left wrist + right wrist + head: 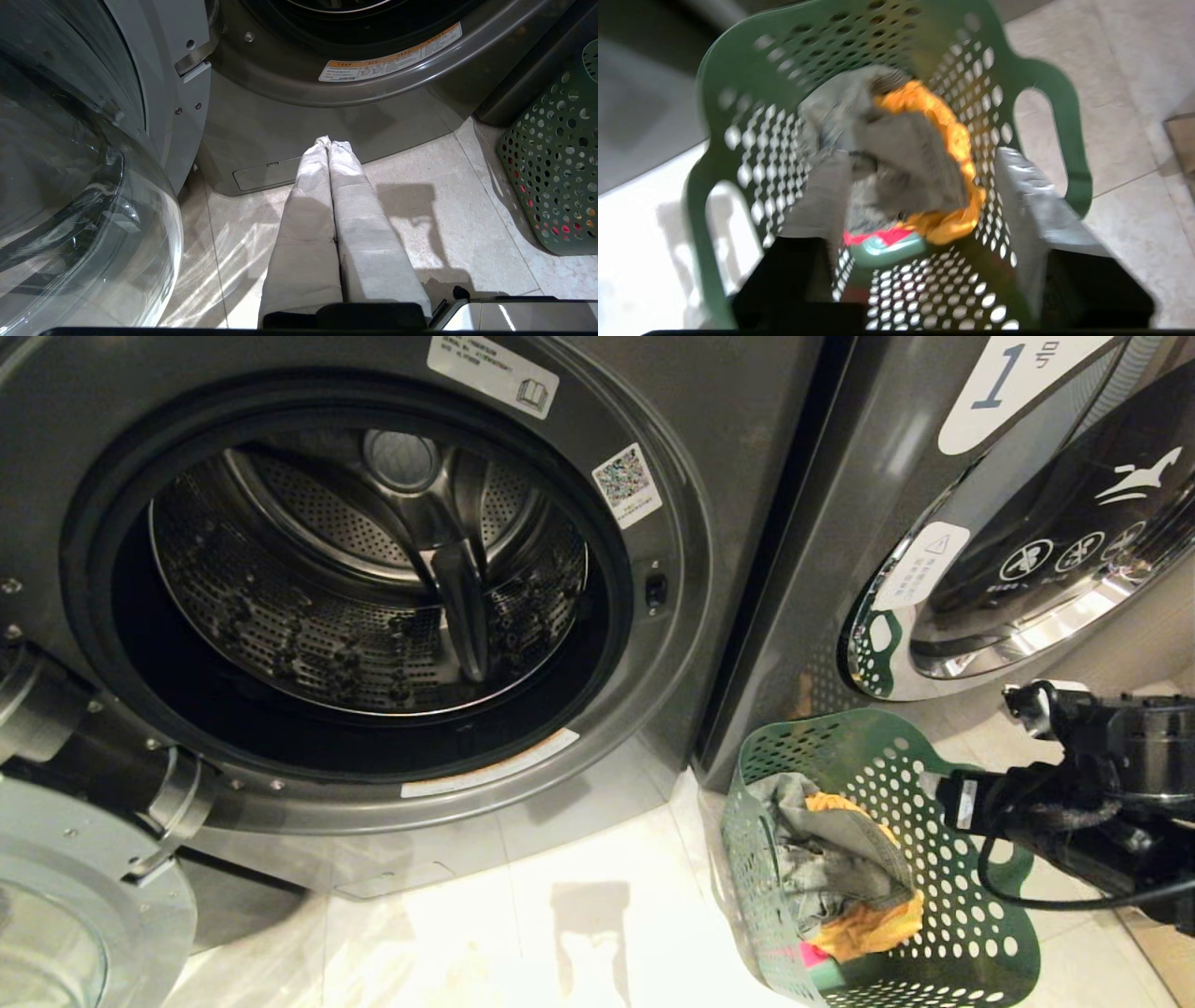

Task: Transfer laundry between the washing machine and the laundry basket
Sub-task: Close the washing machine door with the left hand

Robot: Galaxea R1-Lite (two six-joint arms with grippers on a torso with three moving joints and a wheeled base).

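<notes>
Right wrist view: right end effector (920,186) spread above the laundry basket (1045,88).
Descend centred onto the grey garment (906,158), pinching deep; left end effector (329,142) pressed together, parked.

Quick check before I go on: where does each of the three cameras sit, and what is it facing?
Head: high on the robot, facing down into the open washing machine; right arm beside the laundry basket.
Left wrist: low, facing washer base and floor; left hand shut.
Right wrist: above the basket, looking in at the laundry; right hand open.
Shared: the basket appears in all three.
</notes>
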